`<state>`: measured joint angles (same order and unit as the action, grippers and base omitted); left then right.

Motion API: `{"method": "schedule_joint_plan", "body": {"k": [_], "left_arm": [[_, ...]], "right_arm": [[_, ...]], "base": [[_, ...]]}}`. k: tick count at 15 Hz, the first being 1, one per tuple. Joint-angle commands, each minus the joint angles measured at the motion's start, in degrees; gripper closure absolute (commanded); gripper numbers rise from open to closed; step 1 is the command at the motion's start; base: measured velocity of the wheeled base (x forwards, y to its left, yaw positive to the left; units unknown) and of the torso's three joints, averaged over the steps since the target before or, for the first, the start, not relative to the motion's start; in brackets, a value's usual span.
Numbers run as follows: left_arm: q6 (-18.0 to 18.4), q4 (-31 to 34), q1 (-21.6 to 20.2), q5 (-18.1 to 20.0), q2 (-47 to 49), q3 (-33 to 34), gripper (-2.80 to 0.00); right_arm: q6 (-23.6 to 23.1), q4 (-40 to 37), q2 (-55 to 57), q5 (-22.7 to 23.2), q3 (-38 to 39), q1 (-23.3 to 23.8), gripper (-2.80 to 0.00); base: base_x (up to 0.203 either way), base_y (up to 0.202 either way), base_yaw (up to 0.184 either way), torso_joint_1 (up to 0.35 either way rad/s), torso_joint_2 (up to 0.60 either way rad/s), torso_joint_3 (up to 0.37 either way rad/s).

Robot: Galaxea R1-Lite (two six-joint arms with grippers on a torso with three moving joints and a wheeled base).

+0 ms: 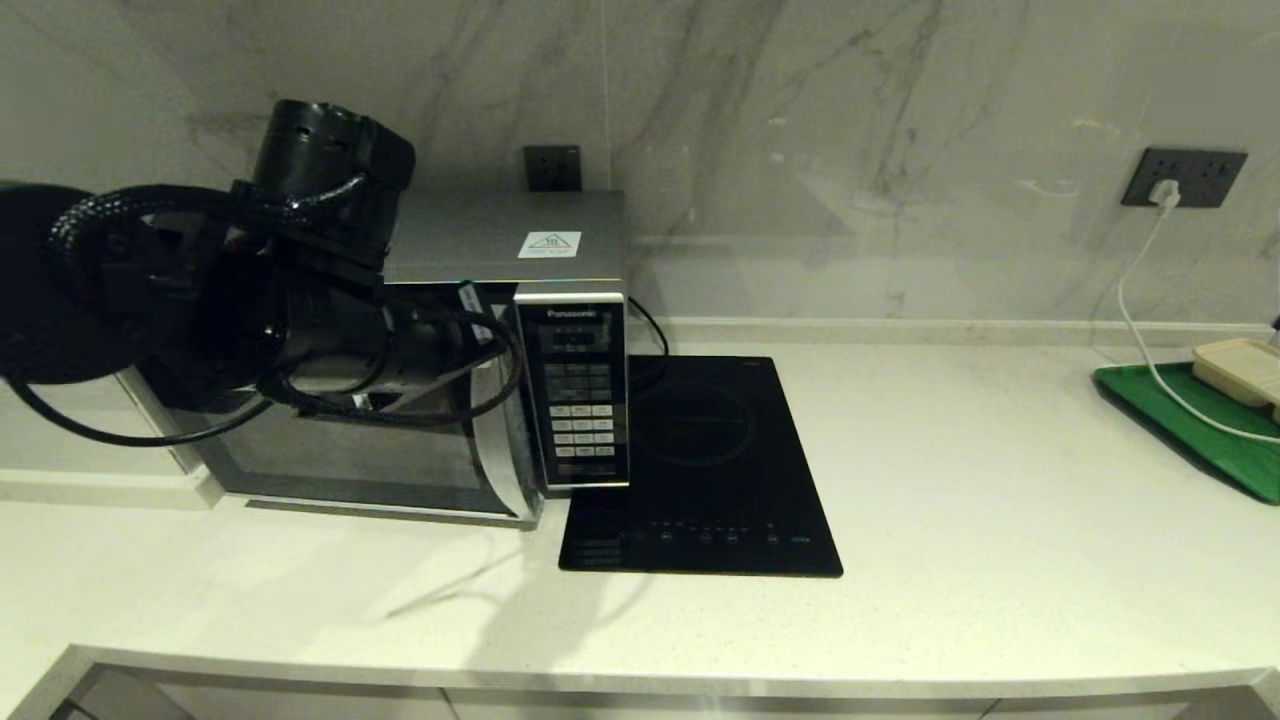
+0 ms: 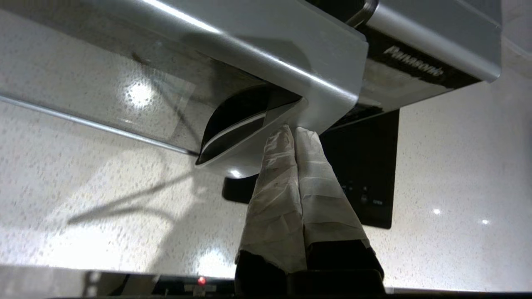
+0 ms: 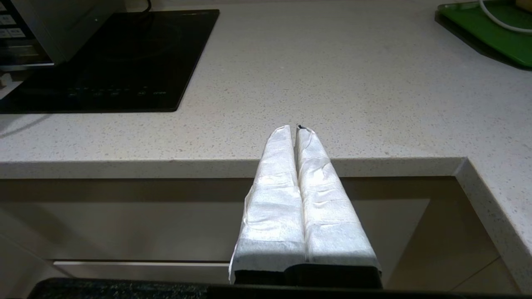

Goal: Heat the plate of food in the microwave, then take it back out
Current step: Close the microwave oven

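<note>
Fingertips of left gripper [image 2: 294,129] pressed together — touching microwave [image 2: 291,62] door handle edge.

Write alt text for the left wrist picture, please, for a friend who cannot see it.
The left gripper, its two white-wrapped fingers pressed together, touches the curved silver handle strip of the microwave door. Behind lie the black induction hob and the speckled white counter.

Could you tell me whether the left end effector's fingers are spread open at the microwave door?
No, the left end effector has its fingers pressed together, tips against the silver handle of the microwave.
</note>
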<state>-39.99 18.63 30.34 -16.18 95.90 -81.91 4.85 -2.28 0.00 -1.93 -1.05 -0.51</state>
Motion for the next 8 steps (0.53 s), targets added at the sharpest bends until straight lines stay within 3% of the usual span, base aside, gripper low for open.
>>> {"method": "schedule_joint_plan", "body": {"k": [1, 8], "left_arm": [[0.18, -2.03, -0.02, -0.08, 1.36, -0.02, 0.0], [1.52, -6.44, -0.44, -1.01, 3.48, 0.22, 0.0]], "right_arm": [[-0.02, -0.01, 0.0, 0.0, -0.01, -0.02, 0.0], [0.07, -0.01, 0.0, 0.0, -0.01, -0.02, 0.0]], "base": [[0.0, 0.0, 0.0, 0.0, 0.0, 0.0], [0.0, 0.0, 0.0, 0.0, 0.0, 0.0]]}}
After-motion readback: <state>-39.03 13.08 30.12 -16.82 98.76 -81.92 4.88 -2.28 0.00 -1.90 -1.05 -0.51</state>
